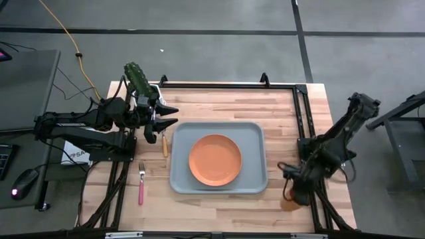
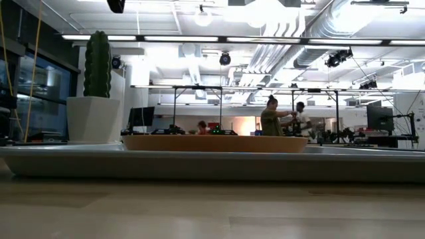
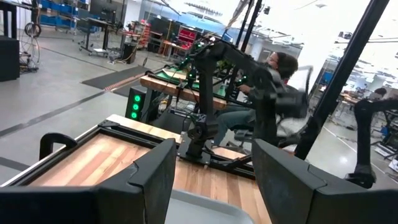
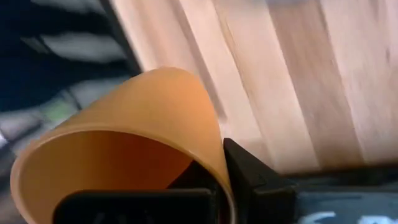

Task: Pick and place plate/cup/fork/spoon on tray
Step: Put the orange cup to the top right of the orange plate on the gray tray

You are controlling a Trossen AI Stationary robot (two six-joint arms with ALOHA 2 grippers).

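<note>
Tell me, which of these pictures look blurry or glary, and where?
Right wrist view: the wooden table is smeared with streaks and the cup looms close. Left wrist view: a person in the room is blurred. Low view: ceiling lights glare, and the plate shows only edge-on. High view: even light.

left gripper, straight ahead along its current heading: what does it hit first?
Left gripper, jaws open, points across the table toward the right arm, above the tray's back rim. Its wrist view shows nothing between the jaws before the right arm on the far side. The way looks free until then; it is well above the tray.
</note>
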